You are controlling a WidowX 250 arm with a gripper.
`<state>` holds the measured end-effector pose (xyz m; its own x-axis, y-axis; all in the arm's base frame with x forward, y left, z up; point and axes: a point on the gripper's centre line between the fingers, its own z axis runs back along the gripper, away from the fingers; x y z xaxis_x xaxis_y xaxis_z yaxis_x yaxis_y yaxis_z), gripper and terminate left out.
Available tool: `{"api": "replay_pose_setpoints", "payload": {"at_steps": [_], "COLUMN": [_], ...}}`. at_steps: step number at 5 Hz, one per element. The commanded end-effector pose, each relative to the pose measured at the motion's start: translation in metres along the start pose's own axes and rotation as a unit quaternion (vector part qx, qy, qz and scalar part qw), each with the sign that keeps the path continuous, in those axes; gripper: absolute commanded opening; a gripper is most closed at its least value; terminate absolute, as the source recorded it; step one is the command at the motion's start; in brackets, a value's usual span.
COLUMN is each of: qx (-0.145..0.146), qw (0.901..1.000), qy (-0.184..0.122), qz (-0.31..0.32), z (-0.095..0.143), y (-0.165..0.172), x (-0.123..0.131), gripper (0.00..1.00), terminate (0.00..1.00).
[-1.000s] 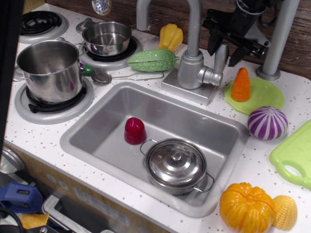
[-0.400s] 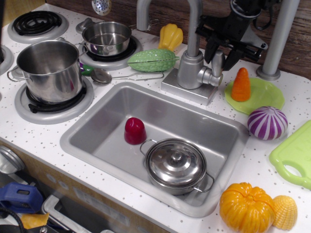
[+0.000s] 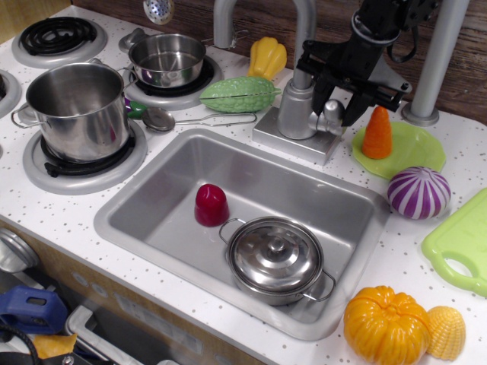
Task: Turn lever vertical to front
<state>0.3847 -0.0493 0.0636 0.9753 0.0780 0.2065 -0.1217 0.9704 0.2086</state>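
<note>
The lever (image 3: 332, 112) is a short silver-grey rod on a stubby hub on the right side of the faucet base (image 3: 298, 114). It is tipped toward the front, and its rounded end shows between my gripper's fingers. My black gripper (image 3: 336, 100) has come down from above. Its two fingers (image 3: 319, 91) straddle the lever, one on each side, and the jaws stand spread wider than the rod. I am pushing the lever, which has tipped forward along with my gripper.
The tall curved faucet spout (image 3: 304, 38) stands just left of the gripper, and a grey pole (image 3: 439, 57) stands to its right. An orange carrot (image 3: 377, 131) on a green plate (image 3: 415, 152) sits close by. Below is the sink (image 3: 152, 201), holding a lidded pot (image 3: 275, 257).
My gripper has moved down and left, its fingers staying around the lever as it tips. The lever's handle, upright before, is now tilted down toward the front.
</note>
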Motion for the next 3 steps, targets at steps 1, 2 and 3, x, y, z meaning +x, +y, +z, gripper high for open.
{"api": "replay_pose_setpoints", "payload": {"at_steps": [1, 2, 3], "qx": [-0.029, -0.034, -0.050], "qw": [0.9991, 0.9988, 0.9981], "qy": [-0.023, -0.021, -0.018], "qz": [0.019, 0.028, 0.031], "z": [0.020, 0.010, 0.000], "y": [0.005, -0.001, -0.001], "x": [-0.001, -0.005, -0.011], "gripper": [0.00, 0.00, 0.00], "terminate": [0.00, 0.00, 0.00]}}
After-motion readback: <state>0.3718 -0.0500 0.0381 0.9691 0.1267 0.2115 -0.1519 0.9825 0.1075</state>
